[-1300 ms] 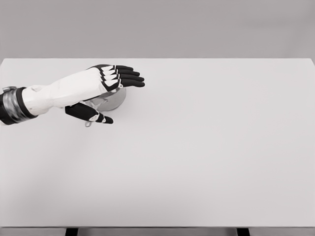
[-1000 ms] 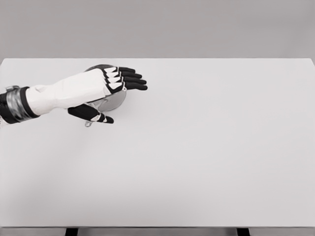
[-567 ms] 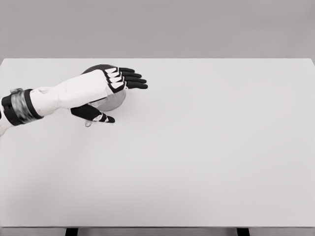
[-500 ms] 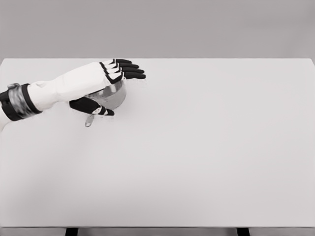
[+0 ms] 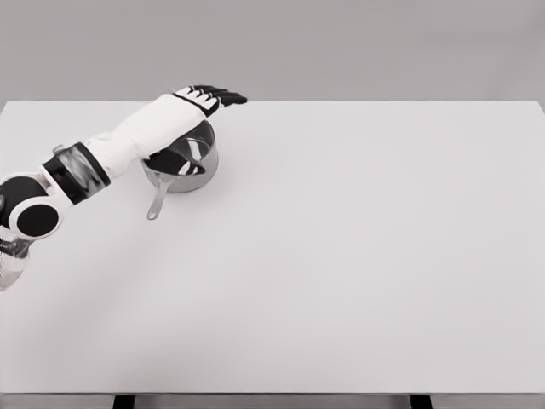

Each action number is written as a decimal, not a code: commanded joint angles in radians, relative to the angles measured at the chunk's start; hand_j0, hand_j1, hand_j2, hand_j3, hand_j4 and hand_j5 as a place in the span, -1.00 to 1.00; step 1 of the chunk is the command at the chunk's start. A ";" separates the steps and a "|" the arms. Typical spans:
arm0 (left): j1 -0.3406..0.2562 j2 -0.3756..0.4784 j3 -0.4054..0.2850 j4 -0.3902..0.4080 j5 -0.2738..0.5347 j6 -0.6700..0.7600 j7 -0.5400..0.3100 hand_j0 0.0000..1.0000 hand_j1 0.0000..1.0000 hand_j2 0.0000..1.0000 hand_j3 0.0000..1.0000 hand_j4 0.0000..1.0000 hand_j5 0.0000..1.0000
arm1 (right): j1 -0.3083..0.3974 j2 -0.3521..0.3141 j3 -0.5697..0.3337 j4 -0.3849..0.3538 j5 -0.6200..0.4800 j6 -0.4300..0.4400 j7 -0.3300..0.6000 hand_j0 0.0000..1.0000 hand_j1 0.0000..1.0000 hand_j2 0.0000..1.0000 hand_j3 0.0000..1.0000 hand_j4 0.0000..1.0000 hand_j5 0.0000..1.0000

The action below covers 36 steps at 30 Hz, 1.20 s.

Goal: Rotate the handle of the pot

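Note:
A small metal pot (image 5: pixel 194 167) stands on the white table (image 5: pixel 341 256) at the far left. Its handle (image 5: pixel 158 198) points toward the front and slightly left. My left hand (image 5: pixel 209 96) hovers raised above the pot's far side. Its fingers are stretched out straight to the right and hold nothing. The thumb hangs down over the pot's opening. The white forearm crosses above the pot's left rim. The right arm is out of view.
The table's far edge runs just behind the hand. Two dark table legs (image 5: pixel 124 401) show below the front edge.
The left hand has lifted up and back off the pot. The thumb has left the handle, and the pot and its handle now show in the open.

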 commanded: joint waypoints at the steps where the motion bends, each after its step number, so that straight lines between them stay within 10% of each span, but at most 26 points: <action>1: 0.000 -0.011 -0.030 0.000 -0.007 0.016 0.001 1.00 1.00 1.00 1.00 1.00 1.00 | 0.000 0.000 0.000 0.000 0.000 0.000 0.000 1.00 1.00 1.00 1.00 1.00 1.00; 13: 0.032 -0.053 -0.035 -0.002 -0.140 0.149 0.011 1.00 1.00 1.00 1.00 1.00 1.00 | 0.000 0.000 0.000 0.000 -0.001 0.000 0.000 1.00 1.00 1.00 1.00 1.00 1.00; 36: 0.066 -0.010 -0.033 0.000 -0.149 0.140 -0.008 1.00 1.00 1.00 1.00 1.00 1.00 | 0.000 0.000 0.000 0.000 0.000 0.000 0.000 1.00 1.00 1.00 1.00 1.00 1.00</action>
